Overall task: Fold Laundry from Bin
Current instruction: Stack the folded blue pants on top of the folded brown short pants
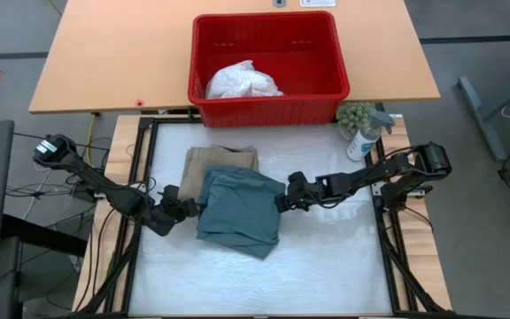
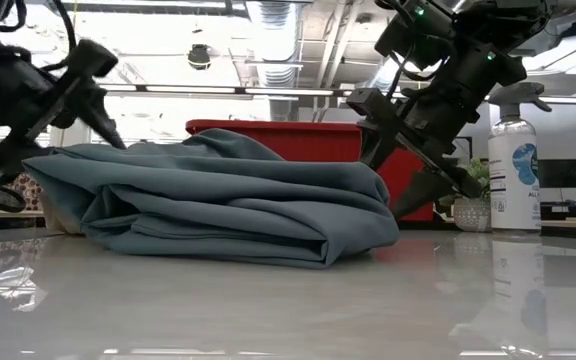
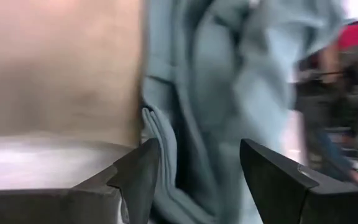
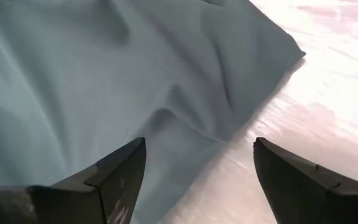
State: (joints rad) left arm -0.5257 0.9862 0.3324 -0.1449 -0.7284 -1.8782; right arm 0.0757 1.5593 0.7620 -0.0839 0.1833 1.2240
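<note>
A dark teal-green garment [image 1: 240, 211] lies folded in a loose heap in the middle of the white table, its far left part overlapping a folded beige garment [image 1: 224, 162]. A white garment [image 1: 243, 81] sits crumpled inside the red bin [image 1: 268, 105] beyond the table's far edge. My left gripper [image 3: 194, 180] is open at the teal garment's left edge [image 3: 160, 143], with layered folds of cloth between its fingers. My right gripper [image 4: 197, 174] is open just over the garment's right edge [image 4: 229, 127], tipped downward. My left gripper comes slanting down from the table's left, and its fingers stand on either side of the teal garment's folded left edge [image 3: 166, 186]. Whether the fingers touch the cloth, I cannot tell. The garment lies on the table and on the beige garment.
A spray bottle [image 1: 364, 137] and a small potted plant [image 1: 355, 115] stand at the table's far right corner. A wooden table [image 1: 104, 53] carries the bin. Bare white table surface [image 1: 326, 266] lies near and to the right of the garments.
</note>
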